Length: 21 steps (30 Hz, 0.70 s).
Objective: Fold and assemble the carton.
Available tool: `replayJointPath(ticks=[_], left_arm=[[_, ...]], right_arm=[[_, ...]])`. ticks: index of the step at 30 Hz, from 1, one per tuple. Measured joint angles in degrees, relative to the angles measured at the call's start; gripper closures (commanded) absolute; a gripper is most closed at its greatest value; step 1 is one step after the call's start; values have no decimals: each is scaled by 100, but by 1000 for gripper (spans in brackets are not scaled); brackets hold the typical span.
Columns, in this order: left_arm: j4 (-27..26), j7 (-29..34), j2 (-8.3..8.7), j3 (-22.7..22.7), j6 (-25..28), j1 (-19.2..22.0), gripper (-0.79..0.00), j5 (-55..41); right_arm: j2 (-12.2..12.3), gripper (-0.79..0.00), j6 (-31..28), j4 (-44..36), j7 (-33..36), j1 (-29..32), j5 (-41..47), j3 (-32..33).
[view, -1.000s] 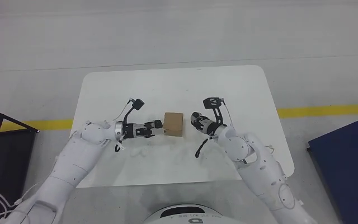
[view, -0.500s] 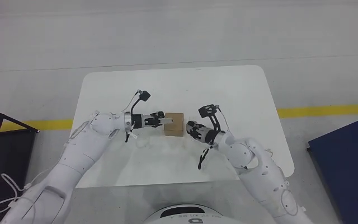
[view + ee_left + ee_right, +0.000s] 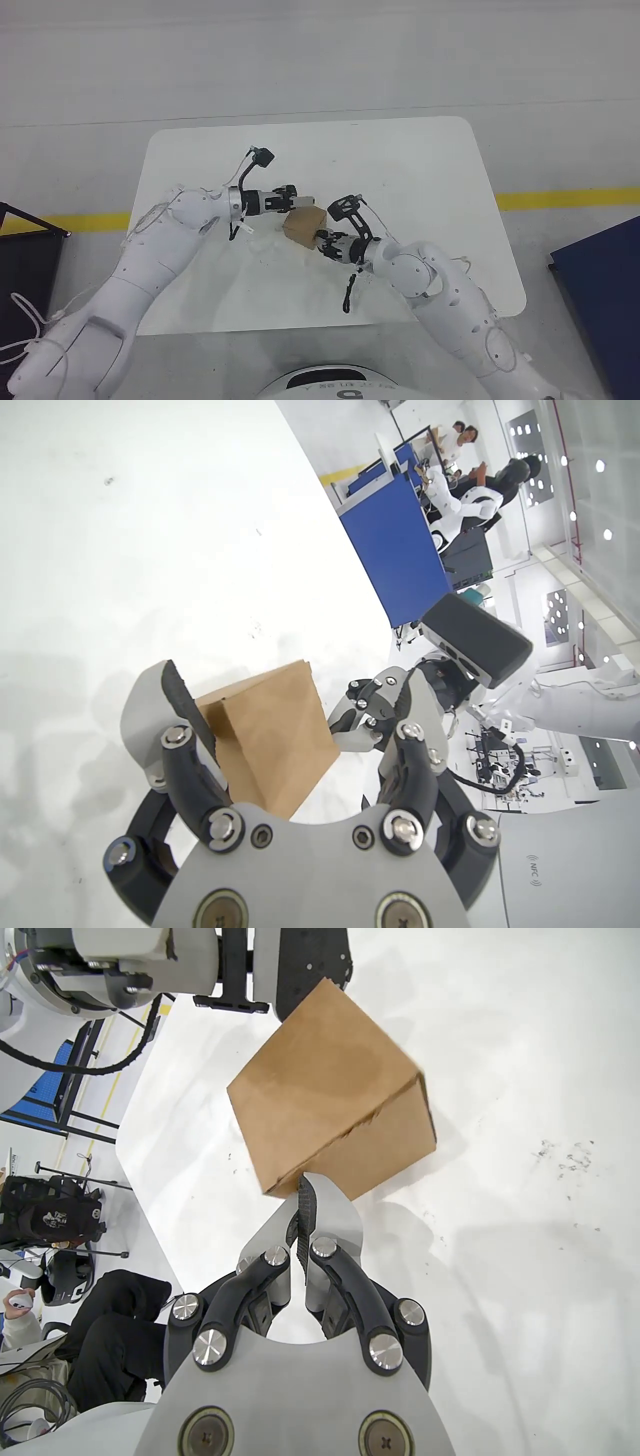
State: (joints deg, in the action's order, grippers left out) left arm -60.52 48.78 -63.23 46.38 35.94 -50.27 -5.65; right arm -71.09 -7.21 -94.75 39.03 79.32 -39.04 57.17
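Top view had the brown carton [image 3: 303,225] sitting around the middle of the white table [image 3: 420,170], turned at an angle, with an arm on either side. The left gripper [image 3: 293,196] was just to its upper left with jaws wide apart, and in the left wrist view one pad [image 3: 176,687] was touching a corner of the box. The right gripper [image 3: 326,243] sat at the lower right, jaws pressed together, tips poking the carton's bottom edge.
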Motion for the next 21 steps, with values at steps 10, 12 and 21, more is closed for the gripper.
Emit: replayJointPath(ticks=[10,12,21], left_arm=[[450,52,-156,-150,197,242,-785,-117],[533,4,-147,-85,259,253,-785,-124],[582,-116,79,587,1112,-118,-785,-584]], right_arm=[[-45,0,98,199,-84,-217,81,-154],[-9,0,61,106,-162,-100,129,-9],[256,0,-174,-907,-513,892,248,1198]])
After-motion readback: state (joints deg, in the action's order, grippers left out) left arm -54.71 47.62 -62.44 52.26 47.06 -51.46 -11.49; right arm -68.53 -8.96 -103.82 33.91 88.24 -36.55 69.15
